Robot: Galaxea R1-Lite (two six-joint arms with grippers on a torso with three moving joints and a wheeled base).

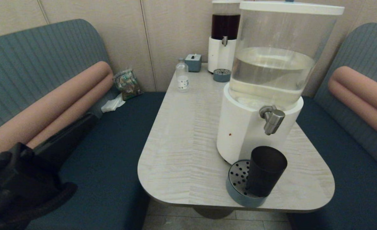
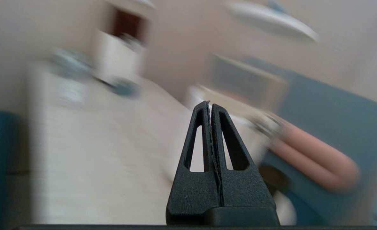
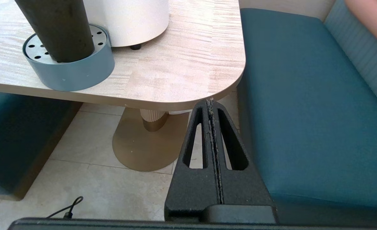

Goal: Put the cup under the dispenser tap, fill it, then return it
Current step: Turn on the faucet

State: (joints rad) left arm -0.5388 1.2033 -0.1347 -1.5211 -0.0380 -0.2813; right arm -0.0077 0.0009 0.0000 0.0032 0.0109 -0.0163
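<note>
Standing on the drip tray (image 1: 236, 179) under the dispenser tap (image 1: 272, 119), the cup (image 1: 265, 170); left tool (image 2: 210, 105) clamped shut, empty; no water running, return pending.

Table (image 1: 182, 140): pale wood-grain top with rounded corners, on a brass-coloured pedestal foot (image 3: 145, 143) over tiled floor (image 3: 89, 185). Drip tray (image 1: 236, 188): round, blue-grey, perforated metal top, at the near table edge. Second dispenser (image 1: 223, 41): dark liquid, white base, at the far end by the wall, a second small tray (image 1: 222, 75) just in front of it. Tissue box (image 1: 193, 62): blue-grey, left of that dispenser. Bottle (image 1: 182, 76): small, clear, white label, upright near the table's far left edge. Benches (image 1: 111, 153): teal seats either side, ribbed backs with pink bolsters (image 1: 57, 102). Packet (image 1: 127, 83) and crumpled white tissue (image 1: 112, 104): on the left bench's far corner. Black cable (image 3: 65, 210): on the floor.
</note>
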